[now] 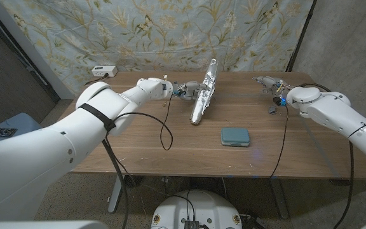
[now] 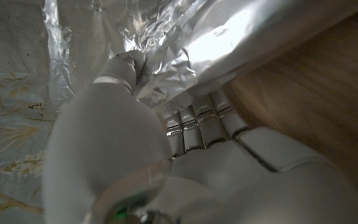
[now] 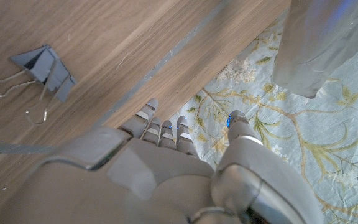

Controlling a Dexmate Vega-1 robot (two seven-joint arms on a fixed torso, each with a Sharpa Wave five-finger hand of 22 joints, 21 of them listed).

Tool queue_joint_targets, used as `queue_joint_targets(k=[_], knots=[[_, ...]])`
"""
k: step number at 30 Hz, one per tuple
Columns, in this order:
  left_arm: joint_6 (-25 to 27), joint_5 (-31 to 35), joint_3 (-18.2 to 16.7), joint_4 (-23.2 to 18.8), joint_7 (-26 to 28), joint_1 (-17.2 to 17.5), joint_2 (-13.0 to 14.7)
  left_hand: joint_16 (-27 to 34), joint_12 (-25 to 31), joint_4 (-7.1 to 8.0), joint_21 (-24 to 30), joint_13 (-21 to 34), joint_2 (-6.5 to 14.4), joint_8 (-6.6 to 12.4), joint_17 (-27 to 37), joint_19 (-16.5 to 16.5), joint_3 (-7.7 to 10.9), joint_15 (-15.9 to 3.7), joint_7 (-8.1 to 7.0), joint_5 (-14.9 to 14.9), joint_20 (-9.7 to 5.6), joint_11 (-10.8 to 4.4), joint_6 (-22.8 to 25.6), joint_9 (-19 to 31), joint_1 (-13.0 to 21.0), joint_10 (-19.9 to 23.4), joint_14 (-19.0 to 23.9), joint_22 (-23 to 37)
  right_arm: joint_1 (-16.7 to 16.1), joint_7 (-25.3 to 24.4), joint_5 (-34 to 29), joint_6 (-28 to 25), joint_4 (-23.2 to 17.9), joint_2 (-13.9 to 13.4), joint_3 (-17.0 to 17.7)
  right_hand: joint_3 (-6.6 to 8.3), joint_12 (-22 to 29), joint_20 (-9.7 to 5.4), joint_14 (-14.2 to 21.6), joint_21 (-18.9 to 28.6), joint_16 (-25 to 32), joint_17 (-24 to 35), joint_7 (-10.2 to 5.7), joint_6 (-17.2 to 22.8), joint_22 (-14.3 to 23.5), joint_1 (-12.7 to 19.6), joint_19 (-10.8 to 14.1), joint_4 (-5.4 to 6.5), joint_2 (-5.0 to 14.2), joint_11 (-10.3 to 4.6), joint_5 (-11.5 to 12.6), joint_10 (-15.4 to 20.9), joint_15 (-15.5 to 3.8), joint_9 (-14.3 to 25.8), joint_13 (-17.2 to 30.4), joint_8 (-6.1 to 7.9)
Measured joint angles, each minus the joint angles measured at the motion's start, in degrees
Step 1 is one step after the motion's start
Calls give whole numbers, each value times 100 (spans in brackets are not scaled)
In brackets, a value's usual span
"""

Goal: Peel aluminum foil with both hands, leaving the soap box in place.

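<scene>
The left robot hand (image 1: 178,90) is pinching the foil (image 1: 203,90), a long crumpled strip slanting up at the frame's centre, the soap box (image 1: 236,136) lying bare on the desk (image 1: 138,149) lower right, and the empty, fingers-apart right robot hand (image 1: 267,83) well off right.

The crumpled silver foil (image 1: 204,91) stands lifted in a long tilted strip over the desk's far middle, its lower end near the wood. The teal soap box (image 1: 236,137) lies flat nearer the front, apart from it.
</scene>
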Motion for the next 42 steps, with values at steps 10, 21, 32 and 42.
queue_joint_targets(k=[10,21,32,42], knots=[[56,-74,-112,-21,293,63,-64,-5,-6,0,54,6,-4,0,1,-27,0,-10,-1,0,-27,0,-1,0,4,0,29,-25,-121,-141,112,-288,-467,-163,125,0,0,200,73,0,0,1,4,5,0,31,30,0,-31,152,0,55,193,0,0,0],[178,-127,-316,-334,498,233,-68,-5,-53,0,135,27,3,0,14,-27,0,-9,19,0,-26,-22,19,0,-3,21,30,-52,-265,-393,365,-590,-772,-218,288,-25,6,309,133,0,1,1,22,68,0,54,43,-25,-52,262,0,127,317,1,0,23],[191,-174,-513,-406,825,304,-164,-5,-80,0,204,38,3,0,24,-58,0,-19,22,0,-57,2,22,0,-3,60,58,-105,-428,-560,588,-700,-1146,-273,452,1,27,452,134,0,1,2,22,67,0,99,22,-49,-52,446,0,168,504,1,0,23],[169,-189,-731,-424,1139,367,-237,-32,-95,0,250,65,2,0,29,-58,0,-19,22,0,-57,2,22,0,-3,60,59,-132,-412,-688,711,-889,-1387,-286,473,-23,27,575,235,0,28,2,33,139,0,129,83,-73,-83,508,0,230,645,1,-28,23]])
